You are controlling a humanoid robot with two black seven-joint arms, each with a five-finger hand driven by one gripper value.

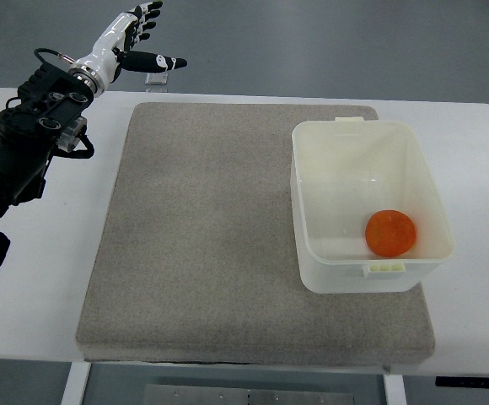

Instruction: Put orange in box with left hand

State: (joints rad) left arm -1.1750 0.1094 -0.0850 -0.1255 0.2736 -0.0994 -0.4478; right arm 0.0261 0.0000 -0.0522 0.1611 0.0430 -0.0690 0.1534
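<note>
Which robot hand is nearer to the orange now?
Left, the only one in view. The left robot hand is open at the far left corner, away from the orange inside the box. The right one does not show.

We see the orange (pixel 390 233) lying inside the box (pixel 312 202), on its bottom, near the corner that is closest to us on the right side. It is round, bright orange and looks whole. The box is a pale, half-transparent plastic container, rectangular with rounded corners, standing upright and open at the top. It has a small tab on the far rim and another on the near rim.
</note>
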